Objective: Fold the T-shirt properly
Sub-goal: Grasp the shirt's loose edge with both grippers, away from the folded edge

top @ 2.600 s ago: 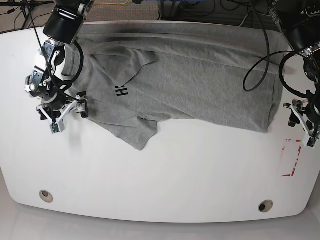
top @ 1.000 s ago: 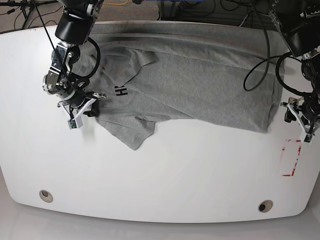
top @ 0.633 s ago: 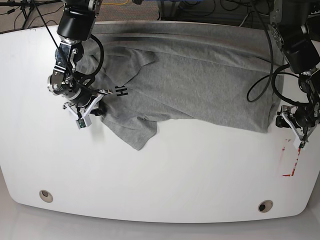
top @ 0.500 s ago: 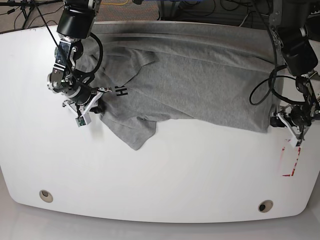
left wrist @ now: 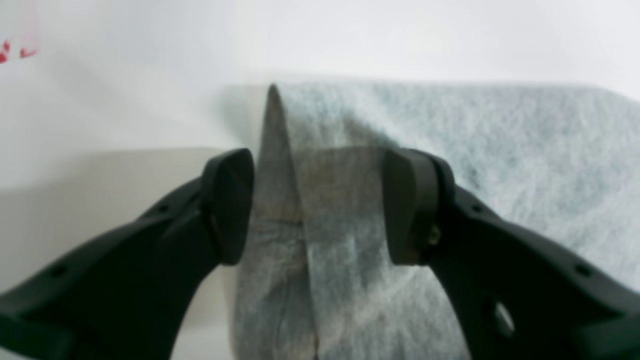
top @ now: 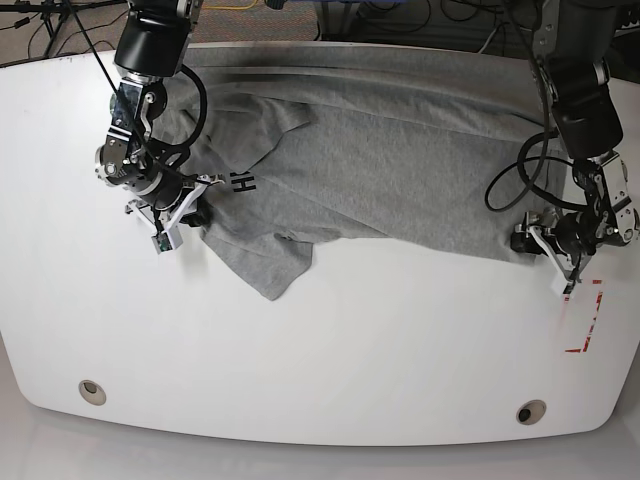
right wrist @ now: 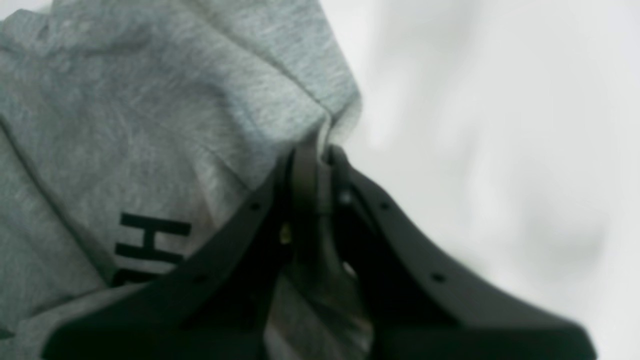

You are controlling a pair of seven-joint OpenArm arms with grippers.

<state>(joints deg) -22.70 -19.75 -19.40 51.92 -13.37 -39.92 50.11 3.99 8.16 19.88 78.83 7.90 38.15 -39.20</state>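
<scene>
The T-shirt (top: 400, 170) sprawls across the upper half of our white table (top: 330, 350), partly folded. At left of the base view our right gripper (top: 180, 215) is clamped on a bunched fabric edge beside the black lettering (right wrist: 145, 240). At right, our left gripper (left wrist: 320, 210) stands spread around the hem corner, not yet pinching. We judge it could close on one layer only, and the corner would slip out.
</scene>
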